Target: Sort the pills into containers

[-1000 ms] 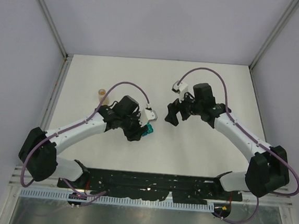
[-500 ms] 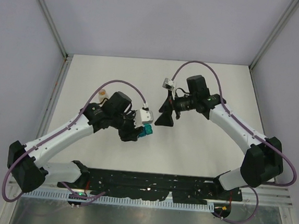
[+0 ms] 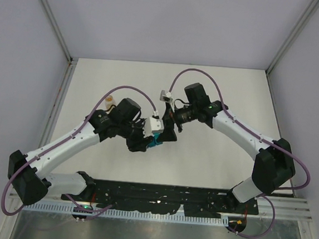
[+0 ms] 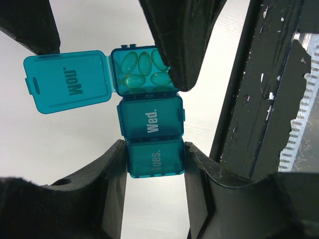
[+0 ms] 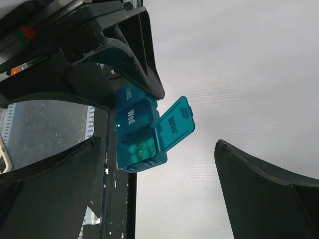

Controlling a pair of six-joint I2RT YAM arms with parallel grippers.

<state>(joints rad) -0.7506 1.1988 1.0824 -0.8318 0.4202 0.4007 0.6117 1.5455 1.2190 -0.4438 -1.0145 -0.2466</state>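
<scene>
The containers are a teal strip [image 4: 152,122] of three joined compartments marked Mon, Wed. and Tues. My left gripper [image 4: 154,159] is shut on the Tues. end and holds the strip [image 3: 156,139] off the table. The Mon lid [image 4: 67,82] is swung open, and several pills [image 4: 142,69] lie in that compartment, looking green through the plastic. The other two lids are shut. My right gripper [image 3: 168,132] is open and empty, right beside the strip's open end. One of its fingers [image 4: 179,45] overlaps that compartment's corner. The right wrist view shows the strip [image 5: 137,134] by its left finger.
A small clear tan-tinted vial [image 3: 110,99] stands on the white table [image 3: 218,91] behind the left arm. A black rail [image 3: 158,195] runs along the near edge between the arm bases. Grey walls enclose the table on three sides.
My right gripper has moved left and toward the left gripper, ending right next to the held strip. The left gripper has shifted only slightly and keeps its hold.
</scene>
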